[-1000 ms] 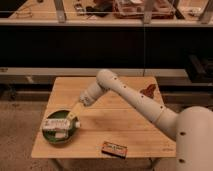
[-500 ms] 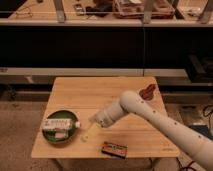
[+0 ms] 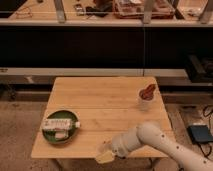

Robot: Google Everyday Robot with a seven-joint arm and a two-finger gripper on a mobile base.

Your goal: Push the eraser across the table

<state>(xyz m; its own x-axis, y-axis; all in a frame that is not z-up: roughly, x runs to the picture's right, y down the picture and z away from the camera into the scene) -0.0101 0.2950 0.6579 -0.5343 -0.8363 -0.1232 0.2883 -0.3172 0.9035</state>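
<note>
One view is all I have, the camera view looking down on the table (image 3: pixel 102 97) from in front. My gripper (image 3: pixel 105 156) sits low at the table's near edge, a little left of the middle, with my arm (image 3: pixel 150 137) reaching in from the lower right. Whether it is spread or closed I cannot make out; it shows only as a pale lump against the wood.

The eraser does not show anywhere on the bare wood. My judgement is that it lies under or just behind my gripper and wrist, at that same near edge. Because it is hidden, I cannot say which way it lies from my tip, how its long axis runs, or which way it points.

The green plate (image 3: pixel 49 140) with the white packet (image 3: pixel 60 123) sits near my gripper, to its left and a little further back. The cup (image 3: pixel 145 102) stands well apart at the far right. I judge that the open middle of the table, straight away from the near edge, is the free path for a push.
</note>
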